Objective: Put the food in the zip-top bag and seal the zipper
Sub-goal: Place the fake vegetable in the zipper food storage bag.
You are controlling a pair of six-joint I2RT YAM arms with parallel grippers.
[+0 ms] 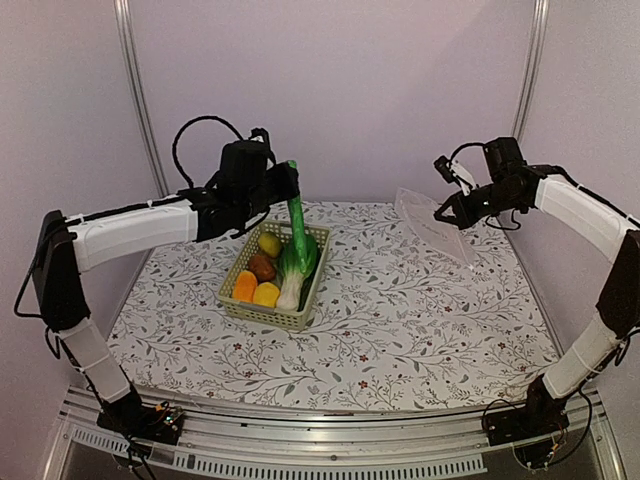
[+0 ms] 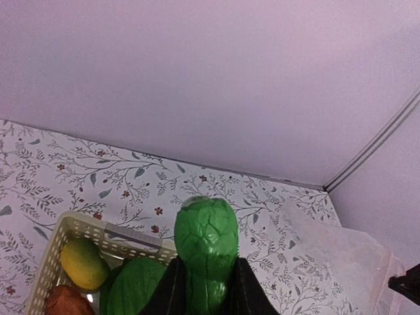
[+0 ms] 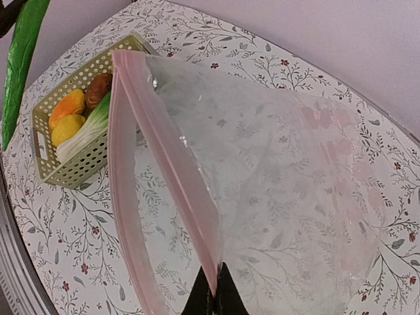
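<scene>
My left gripper [image 1: 285, 180] is shut on the green cucumber [image 1: 298, 215] and holds it upright above the pale green basket [image 1: 262, 310]; its tip shows at the bottom middle of the left wrist view [image 2: 207, 246]. In the basket lie the bok choy [image 1: 297, 268] and yellow-green [image 1: 269, 243], brown [image 1: 262, 266], orange [image 1: 244, 286] and yellow [image 1: 267, 295] pieces. My right gripper [image 1: 447, 212] is shut on the pink zipper strip [image 3: 174, 161] of the clear zip-top bag [image 1: 430, 225], held above the table with its mouth gaping toward the basket [image 3: 275, 190].
Floral tablecloth [image 1: 400, 330] covers the table. Lilac walls stand close behind and at both sides, with metal rails [image 1: 135, 90] in the back corners. The basket sits left of centre.
</scene>
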